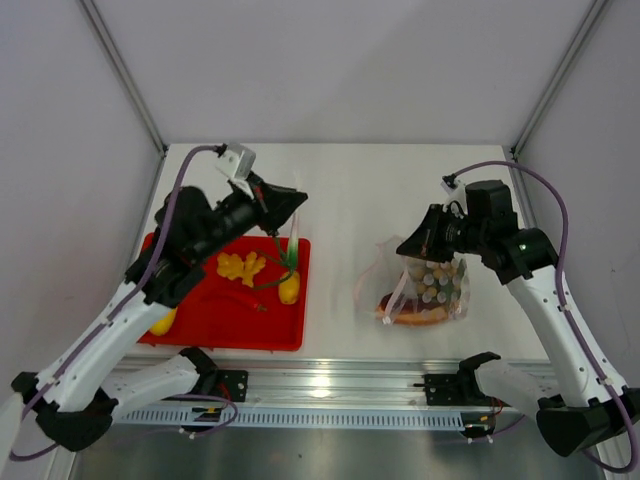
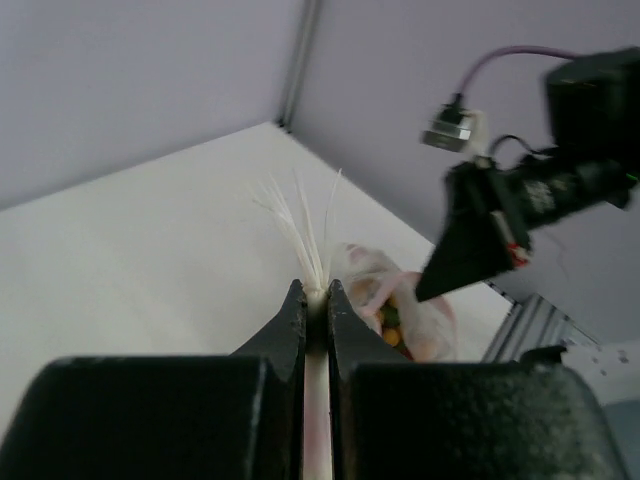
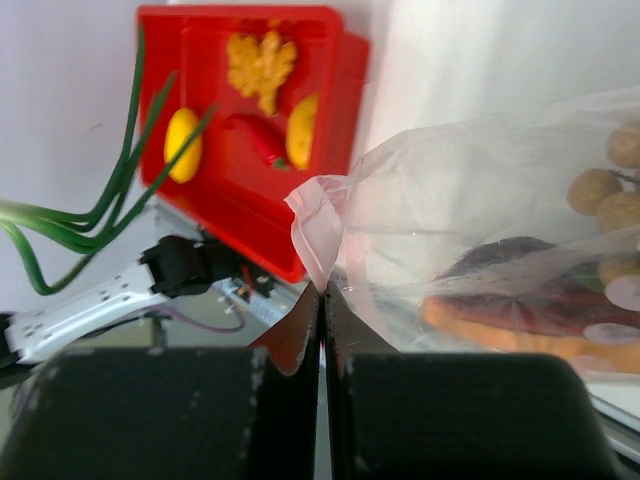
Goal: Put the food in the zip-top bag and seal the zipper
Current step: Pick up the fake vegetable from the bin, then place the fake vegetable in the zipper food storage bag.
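- While the spring onion (image 2: 309, 245) was held up above the table (image 1: 340, 200), the left gripper (image 2: 313, 292) was clamped on its white stalk. The fingers were pressed against it from both sides, and the pale root fibres were fanned out just past the tips.
- The onion's green leaves (image 1: 285, 258) were seen hanging from that grip over the far right part of the red tray (image 1: 215, 325).
- On the tray a red chili (image 1: 240, 298) was seen near the middle, with a yellow lemon (image 1: 289, 289) just to its right and a yellow leaf-shaped piece (image 1: 242, 266) just behind it.
- A second yellow piece (image 1: 163, 321) was seen at the tray's near left edge, partly hidden by the left arm, so its kind could not be told.
- The zip-top bag (image 1: 450, 290) was stood on the table to the right of the tray, apart from it.
- The right gripper (image 3: 322, 292) was closed on an edge of the bag at its mouth. The fingers were drawn together on the plastic, with the pinkish zipper strip (image 3: 318, 225) folded just above the tips.
- Inside the bag, small tan balls (image 3: 598, 188) were seen near the top and an orange-brown wedge (image 3: 500, 335) along the bottom.
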